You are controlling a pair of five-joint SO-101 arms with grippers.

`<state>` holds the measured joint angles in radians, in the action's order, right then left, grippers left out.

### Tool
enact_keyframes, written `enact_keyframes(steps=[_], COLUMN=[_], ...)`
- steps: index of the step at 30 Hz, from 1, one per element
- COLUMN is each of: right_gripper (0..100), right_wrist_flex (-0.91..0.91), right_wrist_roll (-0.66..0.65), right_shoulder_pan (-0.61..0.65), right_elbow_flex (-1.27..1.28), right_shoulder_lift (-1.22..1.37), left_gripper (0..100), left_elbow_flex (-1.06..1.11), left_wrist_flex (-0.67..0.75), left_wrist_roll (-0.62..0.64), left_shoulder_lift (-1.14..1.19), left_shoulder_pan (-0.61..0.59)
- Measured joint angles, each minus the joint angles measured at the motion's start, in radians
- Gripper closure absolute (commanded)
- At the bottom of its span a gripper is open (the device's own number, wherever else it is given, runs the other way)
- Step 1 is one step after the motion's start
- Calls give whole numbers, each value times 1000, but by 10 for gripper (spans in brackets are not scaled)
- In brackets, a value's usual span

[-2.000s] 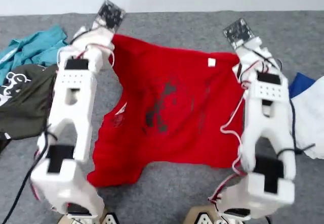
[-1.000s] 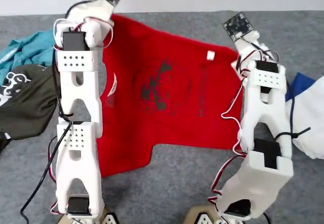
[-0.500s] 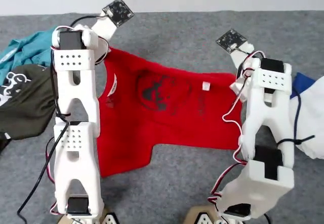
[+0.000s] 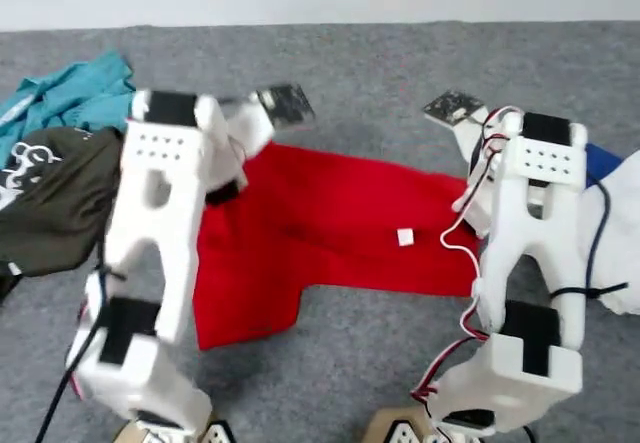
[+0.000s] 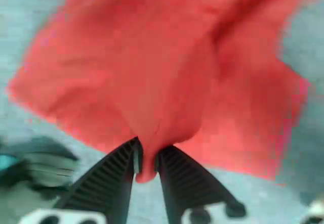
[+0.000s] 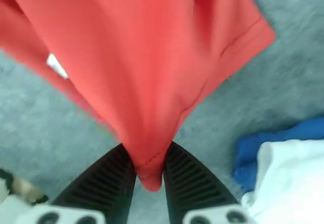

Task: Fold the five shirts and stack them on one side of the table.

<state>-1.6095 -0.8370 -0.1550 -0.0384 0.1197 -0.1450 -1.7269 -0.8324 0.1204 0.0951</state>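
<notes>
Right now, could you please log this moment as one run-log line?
red shirt: partly folded on table | left claw: shut on red shirt | right claw: shut on red shirt

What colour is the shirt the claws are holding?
The shirt is red; high view shows it best.

Bright, diffuse light lies evenly over the grey surface (image 4: 380,73), and the white left arm (image 4: 160,213) and right arm (image 4: 525,223) throw only soft, faint shadows without hard edges. In the wrist views the red shirt (image 5: 167,72) is strongly lit, its folds shading to deeper red, with no glare.
</notes>
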Motion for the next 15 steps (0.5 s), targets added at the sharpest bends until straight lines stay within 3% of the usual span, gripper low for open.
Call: enact_keyframes(steps=[8,15], right_gripper=[988,988], right_wrist_flex=[-77,-126], right_wrist_roll=[-63,-123], right_shoulder_pan=[-11,-103], right_elbow_flex=[0,0], right_shoulder_lift=[-2,-2], left_gripper=[998,998], left_elbow_flex=[393,568], left_wrist_flex=[2,2], left_wrist_roll=[0,-109], left_shoulder_lift=[-307,-459], left_shoulder_pan=[34,-89])
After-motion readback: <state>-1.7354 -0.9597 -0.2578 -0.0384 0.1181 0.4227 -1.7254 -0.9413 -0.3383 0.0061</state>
